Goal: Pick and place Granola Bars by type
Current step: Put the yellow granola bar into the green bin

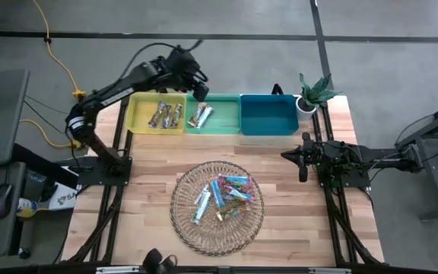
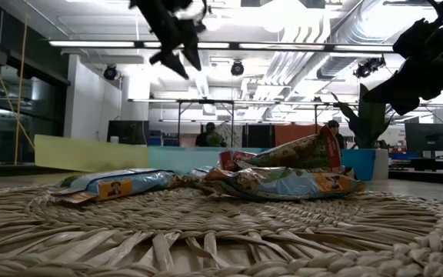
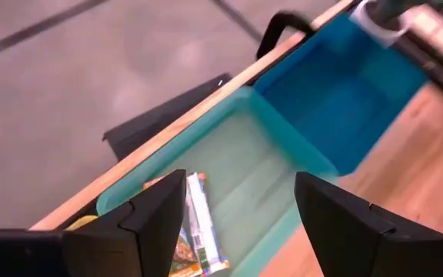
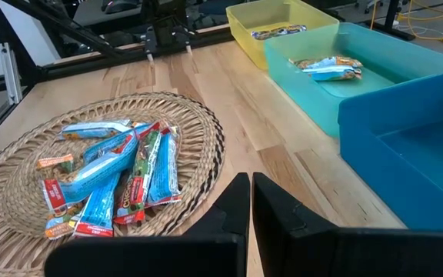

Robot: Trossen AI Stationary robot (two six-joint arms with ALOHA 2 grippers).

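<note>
No wrapper print is readable from here. The left gripper (image 1: 198, 90) hangs over the green bin (image 1: 223, 122), jaws spread and holding nothing, two bars (image 3: 194, 231) lying below. The right gripper (image 1: 303, 156) waits low over the wooden surface (image 1: 295, 213), jaws pressed together. Granola Bars (image 1: 225, 195) heap on the wicker tray (image 1: 185, 224); more sit in the yellow bin (image 1: 139, 114). The blue bin (image 1: 268, 114) and a potted plant (image 1: 314, 91) stand behind.
</note>
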